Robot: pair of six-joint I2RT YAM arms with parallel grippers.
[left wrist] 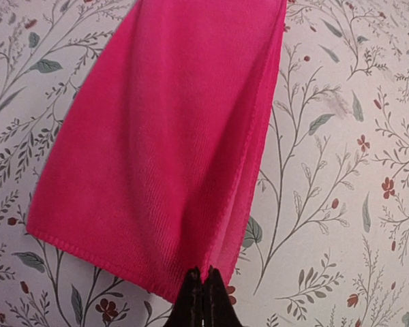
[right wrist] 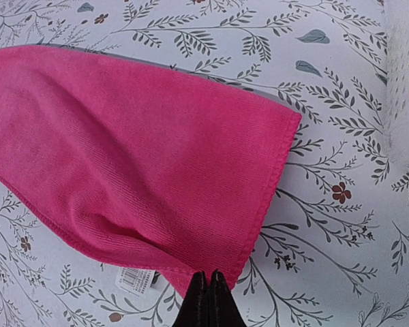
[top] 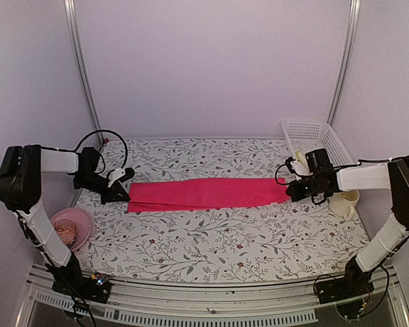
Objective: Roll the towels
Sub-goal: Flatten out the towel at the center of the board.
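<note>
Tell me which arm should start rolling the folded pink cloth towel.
Probably either: the left gripper and right gripper are each shut on an end corner of the pink towel. Slight edge left; the white basket crowds the right.

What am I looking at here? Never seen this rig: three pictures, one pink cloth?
Two robot arms are bolted at the near edge of a floral-patterned table. The wide picture comes from a fixed camera above and behind them. The other two come from cameras on each wrist, looking past its own fingers.

A long, bright pink cloth towel lies stretched flat between the arms. The left hand is shut on one end, the right hand on the other.

Also there: a white plastic basket at the far right, a cream cup beside the right arm, and a pink bowl near left.
</note>
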